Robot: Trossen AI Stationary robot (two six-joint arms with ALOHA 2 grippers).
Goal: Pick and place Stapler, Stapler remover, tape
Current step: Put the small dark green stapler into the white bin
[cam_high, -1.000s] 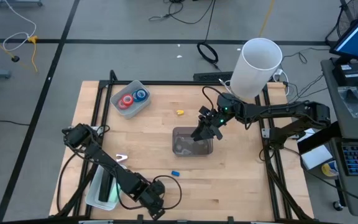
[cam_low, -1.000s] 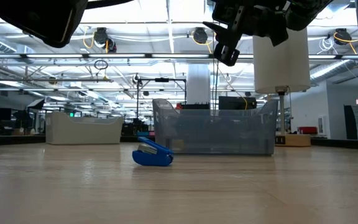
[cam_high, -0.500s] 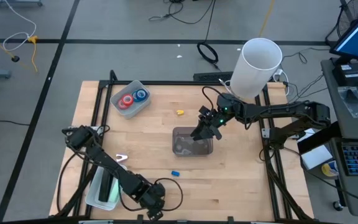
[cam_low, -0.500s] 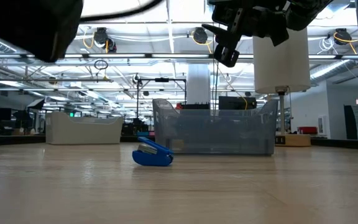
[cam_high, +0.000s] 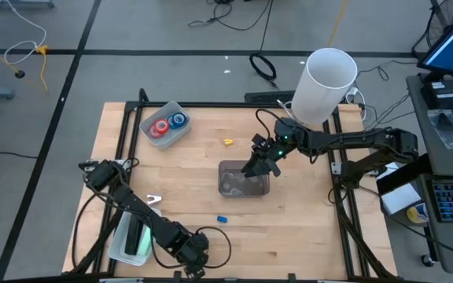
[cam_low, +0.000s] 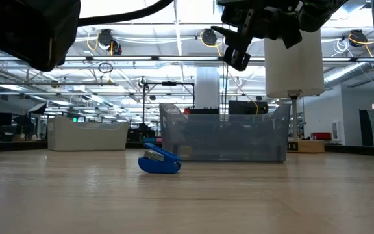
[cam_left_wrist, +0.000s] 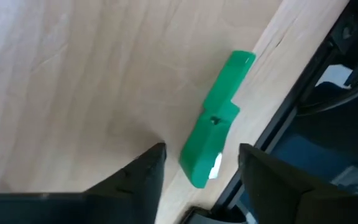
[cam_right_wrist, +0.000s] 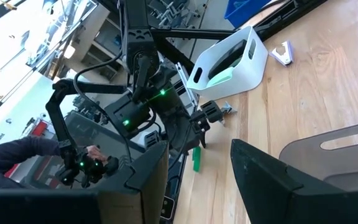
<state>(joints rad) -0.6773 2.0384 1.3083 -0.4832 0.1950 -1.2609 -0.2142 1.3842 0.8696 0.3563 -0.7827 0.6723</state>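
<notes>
A green stapler (cam_left_wrist: 216,127) lies flat on the wood by the table's near edge. My left gripper (cam_left_wrist: 201,165) points steeply down over it, open, one finger on either side of the stapler's near end without touching it. In the high view this gripper (cam_high: 192,253) hides the stapler. My right gripper (cam_high: 254,167) hangs open and empty above the clear bin (cam_high: 244,179). A blue stapler remover (cam_high: 221,218) lies on the table and a white one (cam_high: 154,200) farther left. Red tape (cam_high: 160,127) and blue tape (cam_high: 178,119) lie in a tray (cam_high: 149,118).
A white bin (cam_high: 124,236) with a dark thing inside stands at the near left, close to my left arm. A small yellow object (cam_high: 227,142) lies mid-table. A tall white cylinder (cam_high: 325,82) stands at the far right. The table's black frame rail (cam_left_wrist: 303,93) runs beside the stapler.
My left gripper has gone down toward the green stapler at the table's near edge and turned a little. My right gripper has kept still over the clear bin.
</notes>
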